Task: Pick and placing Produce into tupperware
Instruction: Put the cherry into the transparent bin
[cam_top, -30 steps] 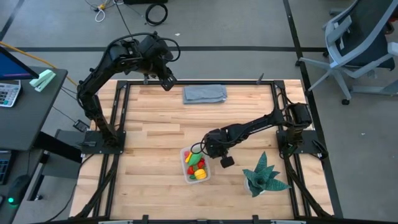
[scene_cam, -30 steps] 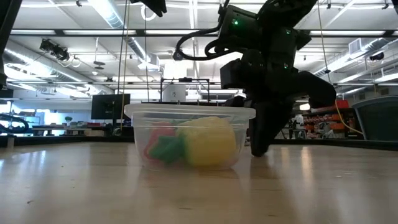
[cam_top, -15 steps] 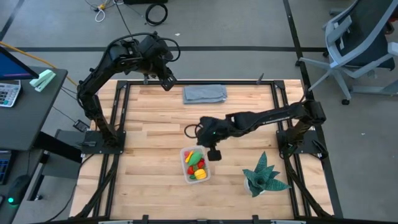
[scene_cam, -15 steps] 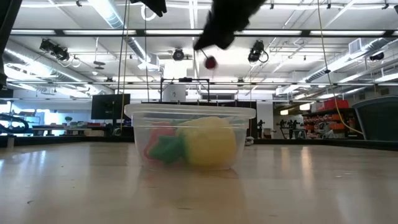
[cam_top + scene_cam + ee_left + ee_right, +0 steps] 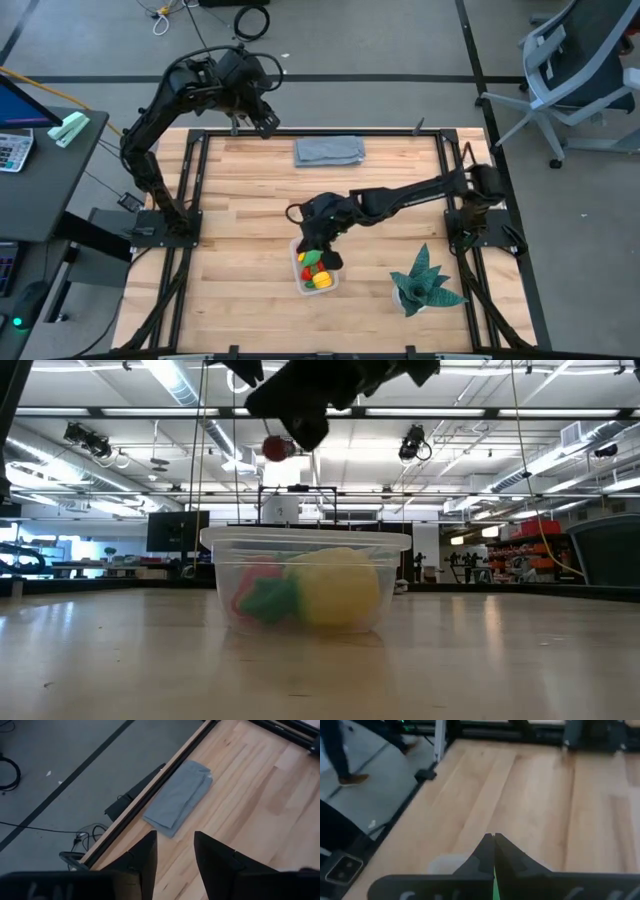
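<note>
The clear tupperware (image 5: 298,278) stands near the table's front middle. It holds produce: a yellow lemon (image 5: 335,592), a green piece (image 5: 268,600) and red pieces (image 5: 322,270). My right gripper (image 5: 325,252) hovers over the tub, shut on a small red cherry (image 5: 277,448) that hangs above the tub's rim (image 5: 305,540). My left gripper (image 5: 175,851) waits high over the table's far left corner, open, with nothing between its fingers. My right gripper pinches the cherry's thin green stem (image 5: 494,881) between its two shut fingers. The fingers (image 5: 300,422) slant down from the table's right side. The red cherry dangles below them, lifted clear, above the tupperware.
A folded grey cloth (image 5: 330,150) lies at the far edge. A green spiky potted plant (image 5: 425,283) stands at the near right. A person's legs (image 5: 340,750) show on the floor beyond the table. Bare wood lies left of the tub.
My right gripper has risen from the tabletop just right of the tupperware, shut on the cherry. It has carried the cherry up and toward the table's left, over the tub, tipping from steeply downward to a flatter slant. The cherry hangs clear.
</note>
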